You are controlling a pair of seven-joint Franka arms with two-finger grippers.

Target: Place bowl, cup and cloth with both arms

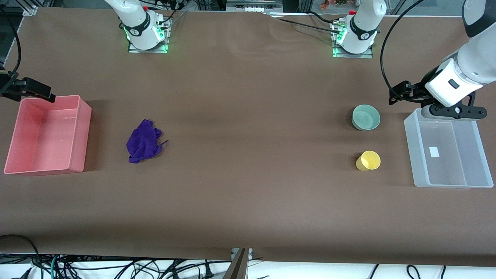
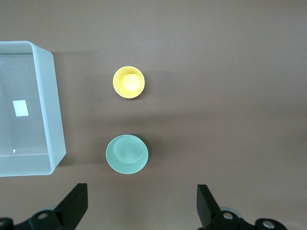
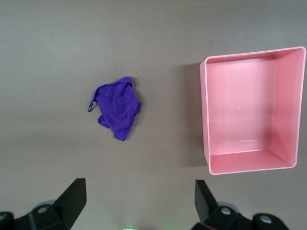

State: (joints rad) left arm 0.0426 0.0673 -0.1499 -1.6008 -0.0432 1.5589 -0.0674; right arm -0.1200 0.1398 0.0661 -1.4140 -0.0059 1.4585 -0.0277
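My left tool (image 2: 139, 206) hangs wide open and empty at right of frame above the small mint-green bowl (image 1: 365, 117) and plain yellow cup (image 1: 368, 161); both look rigid, best pinched by the rim. My right tool (image 3: 136, 206), open and empty, hangs over the pink plastic bin (image 1: 46, 135); the limp purple cloth (image 1: 144, 142) lies centre-left.

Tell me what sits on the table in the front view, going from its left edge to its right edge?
Pink bin → purple cloth → clear bin. The green bowl and yellow cup overlap, so I leave them out.
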